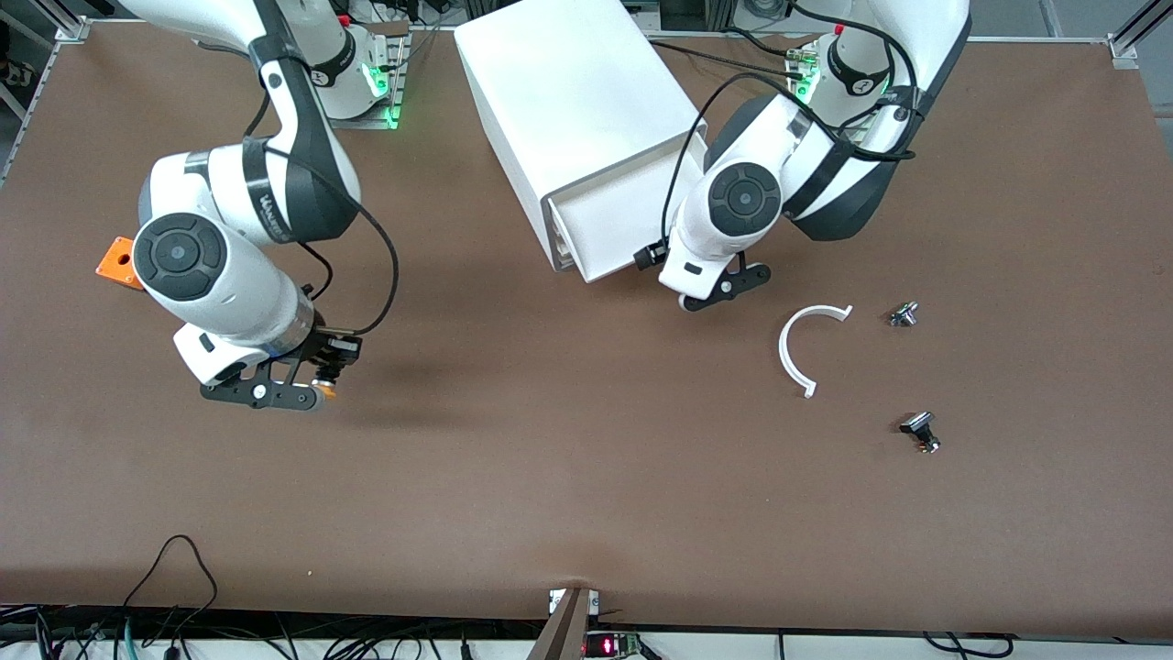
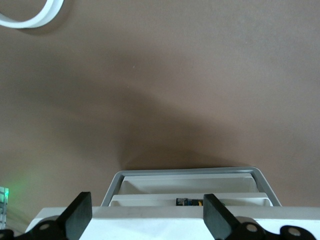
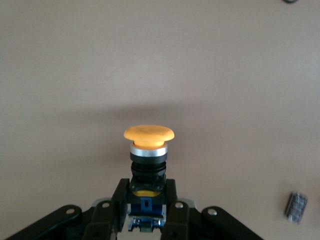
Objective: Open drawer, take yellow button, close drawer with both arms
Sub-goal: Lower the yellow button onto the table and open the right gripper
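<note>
Right tool (image 3: 146, 212) clamping the button (image 3: 148, 150) above bare table (image 1: 550, 458); left tool (image 2: 145, 212) hovering spread at the drawer (image 2: 190, 182).

We count 2 arms: right arm (image 1: 229, 266), left arm (image 1: 779, 183). 2 grippers, one per arm: right gripper (image 1: 316, 390), left gripper (image 1: 719, 289). 1 white cabinet (image 1: 568, 101), w/ 1 drawer (image 2: 187, 186) showing a little way out in the left wrist view. 1 button (image 3: 148, 147) w/ orange-yellow cap. 2 small dark-and-metal parts on the table: (image 1: 904, 314) and (image 1: 920, 431). 1 curved white strip (image 1: 799, 348). 1 orange block (image 1: 117, 261).
</note>
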`<action>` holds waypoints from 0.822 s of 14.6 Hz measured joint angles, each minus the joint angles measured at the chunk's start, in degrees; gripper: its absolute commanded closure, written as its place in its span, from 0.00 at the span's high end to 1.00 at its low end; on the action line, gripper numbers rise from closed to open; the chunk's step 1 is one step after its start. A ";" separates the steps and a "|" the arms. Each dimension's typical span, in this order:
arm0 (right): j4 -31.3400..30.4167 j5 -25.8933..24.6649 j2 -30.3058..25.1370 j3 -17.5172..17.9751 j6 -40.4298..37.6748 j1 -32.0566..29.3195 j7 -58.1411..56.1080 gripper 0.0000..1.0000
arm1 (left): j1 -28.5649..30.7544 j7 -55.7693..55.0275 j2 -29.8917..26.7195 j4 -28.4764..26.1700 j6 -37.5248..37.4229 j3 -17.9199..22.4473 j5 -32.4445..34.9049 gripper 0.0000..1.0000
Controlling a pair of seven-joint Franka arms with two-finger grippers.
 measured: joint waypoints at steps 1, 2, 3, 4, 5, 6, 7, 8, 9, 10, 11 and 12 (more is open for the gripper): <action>-4.30 0.09 -0.72 -1.10 4.94 0.00 -2.22 0.00 | -0.29 -0.30 -0.12 -0.09 -0.01 0.00 0.02 1.00; -8.62 0.58 -1.25 -2.22 9.86 -0.02 -4.39 0.00 | -0.40 -0.51 -0.25 -0.17 -0.03 0.00 0.03 1.00; -12.68 1.46 -1.67 -3.21 14.31 -0.05 -6.24 0.00 | -0.44 -0.71 -0.42 -0.34 -0.09 -0.05 0.04 1.00; -16.45 2.36 -1.92 -3.96 18.40 -0.10 -7.72 0.00 | -0.45 -0.79 -0.55 -0.62 -0.21 -0.41 0.04 1.00; -19.77 3.14 -2.05 -4.41 22.16 -0.23 -8.76 0.00 | -0.48 -0.85 -0.63 -1.04 -0.41 -1.20 0.04 1.00; -22.75 3.83 -2.11 -4.60 25.71 -0.58 -9.78 0.00 | -0.51 -1.06 -0.69 -1.50 -0.70 -2.32 0.04 1.00; -25.27 4.67 -2.05 -4.69 28.81 -1.16 -11.33 0.00 | -0.57 -1.43 -0.76 -1.83 -1.22 -3.54 0.04 1.00; -27.19 6.21 -1.94 -4.73 30.93 -1.98 -13.37 0.00 | -0.70 -1.93 -0.90 -2.05 -1.76 -4.51 0.04 1.00; -28.44 8.66 -1.71 -4.77 32.08 -2.96 -16.17 0.00 | -0.85 -2.20 -1.10 -2.26 -2.26 -5.31 0.04 1.00; -29.07 11.66 -1.33 -4.80 32.48 -3.91 -19.41 0.00 | -0.92 -2.54 -1.28 -2.46 -2.61 -6.08 0.04 1.00; -29.34 15.07 -0.82 -4.81 32.54 -4.85 -22.98 0.00 | -0.98 -3.12 -1.43 -2.62 -3.03 -6.66 0.04 1.00; -29.42 18.53 -0.07 -4.83 32.57 -5.71 -26.50 0.00 | -1.06 -3.41 -1.52 -2.67 -3.69 -7.03 0.04 1.00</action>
